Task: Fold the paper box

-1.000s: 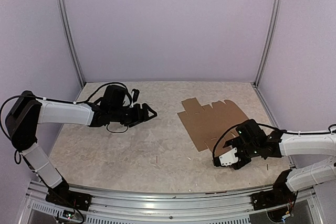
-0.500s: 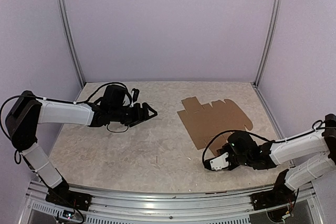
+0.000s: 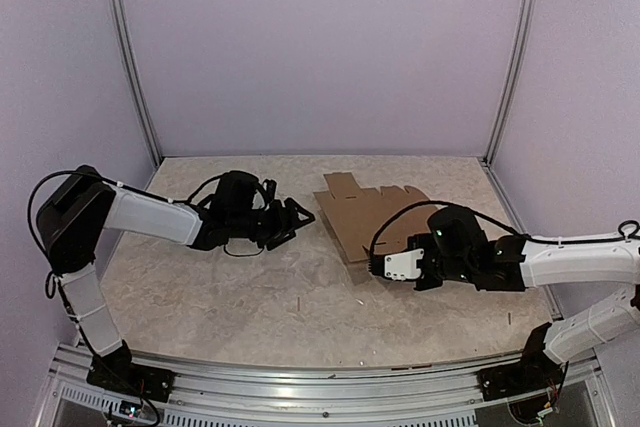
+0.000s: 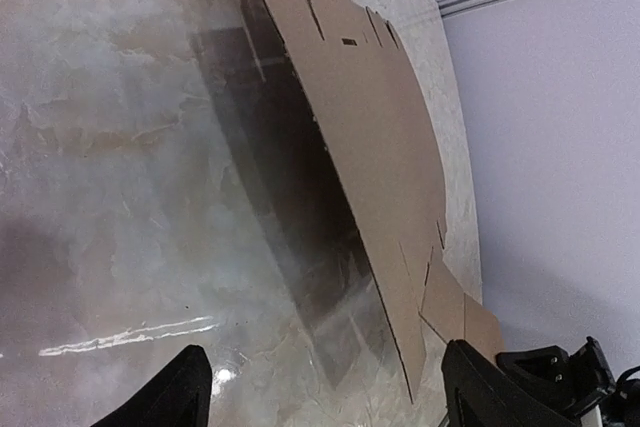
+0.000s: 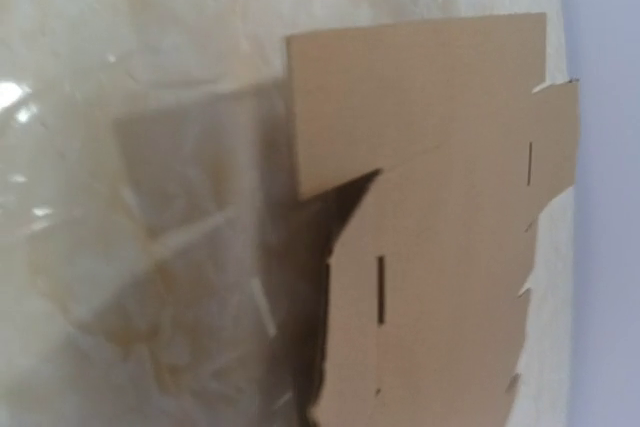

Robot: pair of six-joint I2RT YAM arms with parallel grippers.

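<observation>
Sitting partly raised off the table (image 3: 250,297), the paper box (image 3: 365,212) is unfolded. Left gripper (image 3: 296,215) gapes wide beside it; right gripper (image 3: 378,263) is at its near edge, grasp unclear.

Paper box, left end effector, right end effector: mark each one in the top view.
paper box (image 3: 368,213), top external view, middle of the brown sheet.
left end effector (image 3: 293,217), top external view, between its black fingertips.
right end effector (image 3: 378,264), top external view, fingertip end, by the sheet's near edge.
</observation>
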